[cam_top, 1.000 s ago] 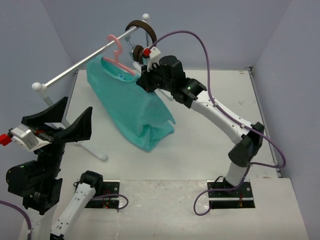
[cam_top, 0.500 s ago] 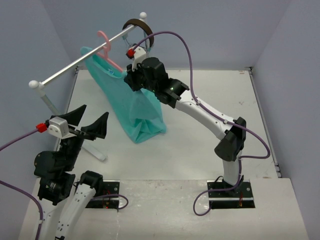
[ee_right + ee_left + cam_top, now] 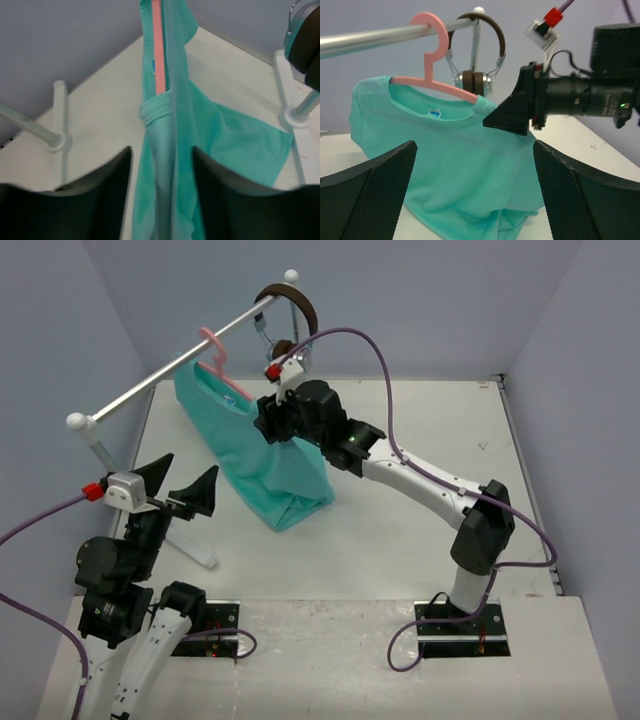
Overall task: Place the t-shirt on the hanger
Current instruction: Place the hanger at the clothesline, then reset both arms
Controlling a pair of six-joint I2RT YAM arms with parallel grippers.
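The teal t-shirt [image 3: 262, 455] hangs on the pink hanger [image 3: 221, 362], whose hook is over the rail; the shirt's bottom hem rests bunched on the table. It also shows in the left wrist view [image 3: 455, 160] with the hanger [image 3: 432, 50] through its neck. My right gripper [image 3: 268, 418] is open at the shirt's right shoulder; in the right wrist view its jaws [image 3: 162, 200] stand on either side of the shirt's edge [image 3: 170, 150], below the hanger arm [image 3: 158, 55]. My left gripper [image 3: 185, 485] is open and empty, apart from the shirt in front of it.
The silver rail [image 3: 170, 370] runs diagonally on two white stands, one foot [image 3: 195, 545] close to my left arm. Brown headphones [image 3: 297, 302] hang at the rail's far end, just behind my right gripper. Grey walls enclose the table on three sides.
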